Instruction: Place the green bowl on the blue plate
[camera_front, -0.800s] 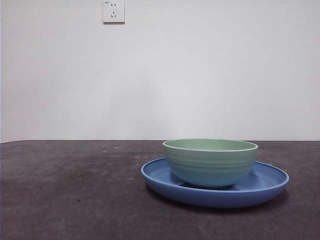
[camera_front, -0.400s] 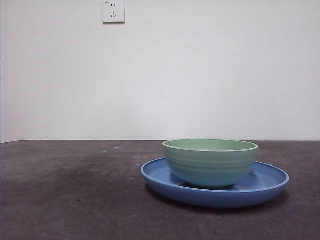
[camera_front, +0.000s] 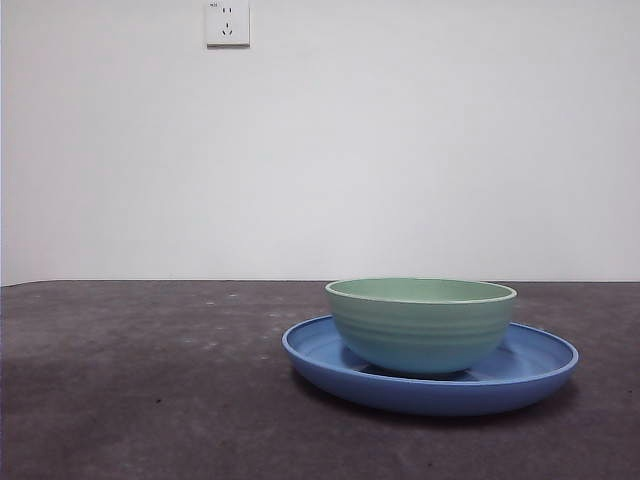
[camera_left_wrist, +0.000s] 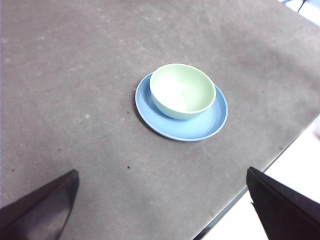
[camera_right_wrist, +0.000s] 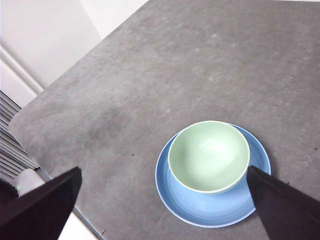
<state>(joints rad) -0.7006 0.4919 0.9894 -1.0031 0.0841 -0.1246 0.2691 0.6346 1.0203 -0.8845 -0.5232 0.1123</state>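
The bowl (camera_front: 421, 324) sits upright on the plate (camera_front: 540, 362), toward one side of it, so the placing looks done. Both pincers, left (camera_left_wrist: 160, 210) and right (camera_right_wrist: 165, 210), hang high above the tabletop (camera_front: 140, 380), jaws apart and empty; nothing seems left but to rest.

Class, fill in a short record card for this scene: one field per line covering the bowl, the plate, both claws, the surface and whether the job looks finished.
bowl: green bowl upright, empty, sitting on the plate
plate: blue plate flat on the table, wider than the bowl
left claw: left claw open, high above, holding nothing
right claw: right claw open, high above, holding nothing
surface: dark grey table
task state: looks done
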